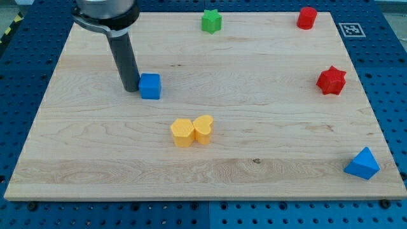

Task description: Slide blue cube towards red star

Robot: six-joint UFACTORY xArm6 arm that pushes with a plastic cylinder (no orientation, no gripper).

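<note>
The blue cube (151, 86) sits on the wooden board at the view's upper left of centre. My tip (130, 88) rests on the board right against the cube's left side. The red star (331, 80) lies far off at the view's right, at about the same height in the view as the cube.
A yellow block (182, 132) and a yellow heart (203, 128) touch each other below the cube. A green star (211, 21) is at the top middle, a red cylinder-like block (307, 18) at the top right, and a blue triangular block (362, 164) at the bottom right corner.
</note>
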